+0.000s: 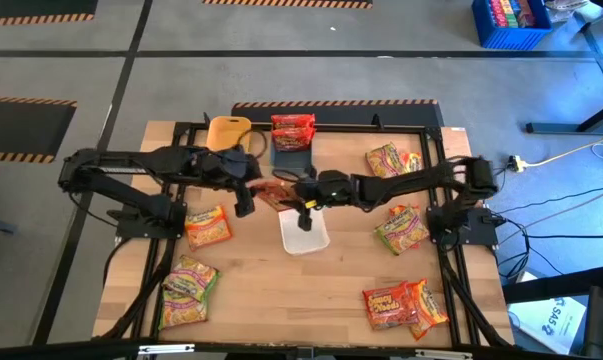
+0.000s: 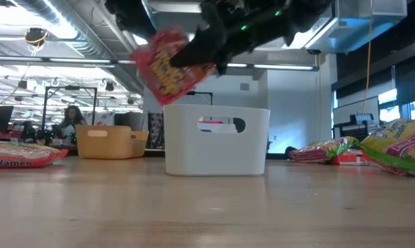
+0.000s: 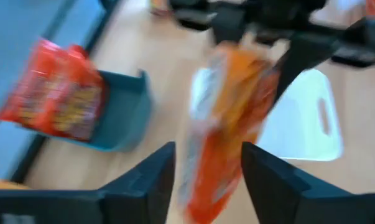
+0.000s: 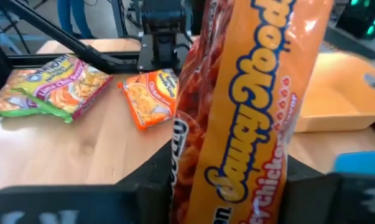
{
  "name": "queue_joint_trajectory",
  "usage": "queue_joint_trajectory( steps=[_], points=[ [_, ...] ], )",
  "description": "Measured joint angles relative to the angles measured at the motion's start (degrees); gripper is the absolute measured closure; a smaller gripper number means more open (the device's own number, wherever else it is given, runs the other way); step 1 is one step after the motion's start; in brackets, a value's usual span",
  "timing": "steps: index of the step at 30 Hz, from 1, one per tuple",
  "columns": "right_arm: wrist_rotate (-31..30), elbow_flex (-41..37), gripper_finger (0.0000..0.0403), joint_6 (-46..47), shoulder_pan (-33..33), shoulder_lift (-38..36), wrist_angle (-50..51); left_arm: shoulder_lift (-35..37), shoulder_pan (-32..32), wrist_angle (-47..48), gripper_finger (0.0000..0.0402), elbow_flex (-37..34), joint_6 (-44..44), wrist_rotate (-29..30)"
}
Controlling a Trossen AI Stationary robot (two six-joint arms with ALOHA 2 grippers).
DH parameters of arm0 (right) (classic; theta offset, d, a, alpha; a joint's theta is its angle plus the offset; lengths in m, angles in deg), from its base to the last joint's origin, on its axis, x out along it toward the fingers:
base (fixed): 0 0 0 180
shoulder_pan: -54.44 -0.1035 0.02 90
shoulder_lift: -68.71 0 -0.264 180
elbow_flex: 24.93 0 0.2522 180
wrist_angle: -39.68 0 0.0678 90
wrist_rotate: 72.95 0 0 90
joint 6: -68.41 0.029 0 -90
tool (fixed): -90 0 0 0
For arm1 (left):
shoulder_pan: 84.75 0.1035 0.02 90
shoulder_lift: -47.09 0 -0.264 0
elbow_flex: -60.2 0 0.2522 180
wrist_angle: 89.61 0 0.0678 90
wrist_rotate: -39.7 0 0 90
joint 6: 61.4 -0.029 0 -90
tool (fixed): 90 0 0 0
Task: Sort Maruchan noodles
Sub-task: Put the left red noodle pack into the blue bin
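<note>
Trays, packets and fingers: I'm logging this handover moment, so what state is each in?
Red-orange crinkly plastic noodle packet: airborne, clamped upright in the right gripper.
Left gripper: fingers open, either side of that packet.
White oblong plastic tray: upright on the table, below the packet.
Blue tray: holds two red packets.
Yellow tray: empty.

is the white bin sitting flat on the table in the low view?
Yes. The white bin stands upright with its base on the wooden table, below the orange packet held up in the air.
</note>
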Motion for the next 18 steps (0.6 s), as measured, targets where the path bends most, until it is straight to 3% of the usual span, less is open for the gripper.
queue_joint_trajectory(
  steps=[5,10,13,18],
  points=[
    [-0.67,-6.59,0.0284,-0.51,1.47,-8.86,-0.41,3.9,0.04,0.16,0.0182,0.0,-0.27,6.03],
    [-1.01,-14.33,0.0277,-0.71,3.27,-17.79,-4.83,5.65,0.04,-0.85,0.0176,-0.8,-2.89,7.5],
    [0.23,-20.4,0.0284,-1.76,5.16,-22.29,-12.88,5.52,0.04,-6.05,0.0175,-3.88,-4.28,7.22],
    [9.59,-31.3,0.0281,-2.57,10.02,-23.51,-36.81,4.86,0.06,-21.91,0.0175,-10.28,-7.1,3.68]
  ],
)
